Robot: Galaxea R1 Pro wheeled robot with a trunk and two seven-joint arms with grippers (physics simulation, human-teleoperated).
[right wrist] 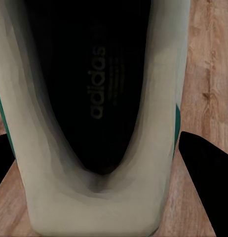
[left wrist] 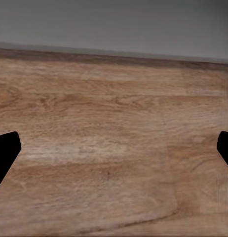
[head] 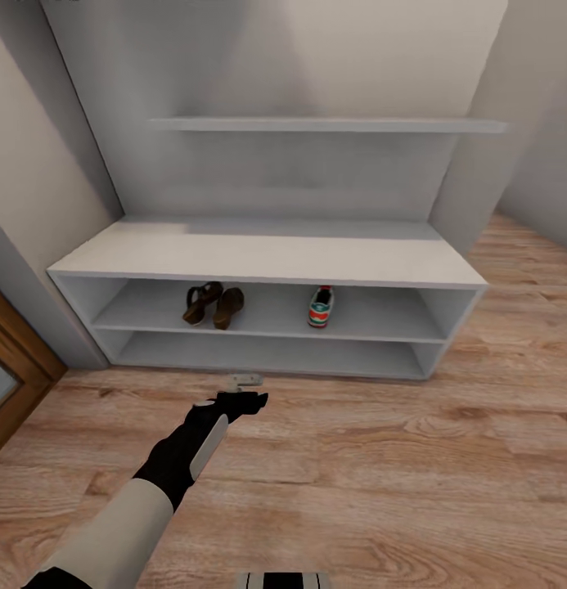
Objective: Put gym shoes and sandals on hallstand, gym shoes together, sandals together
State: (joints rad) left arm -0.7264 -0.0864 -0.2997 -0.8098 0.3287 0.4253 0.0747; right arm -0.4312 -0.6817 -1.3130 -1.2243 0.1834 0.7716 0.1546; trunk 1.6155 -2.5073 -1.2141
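The white hallstand (head: 267,254) stands ahead against the wall. On its upper open tier lie the two brown sandals (head: 203,301) (head: 228,307) side by side, and further right one gym shoe (head: 321,307) with its heel toward me. My left gripper (head: 244,386) hangs low over the corridor floor (head: 381,458) just before the rack; in the left wrist view its fingers (left wrist: 5,153) stand wide apart with only planks between them. The right wrist view looks into the second gym shoe (right wrist: 99,197), white with green stripes, and my right gripper (right wrist: 94,143) is shut on its heel sides.
A thin upper shelf (head: 324,124) crosses the rack's tall back panel. A wooden door frame (head: 13,368) stands at the left. Wood planks stretch wide to the right of the rack and in front of it.
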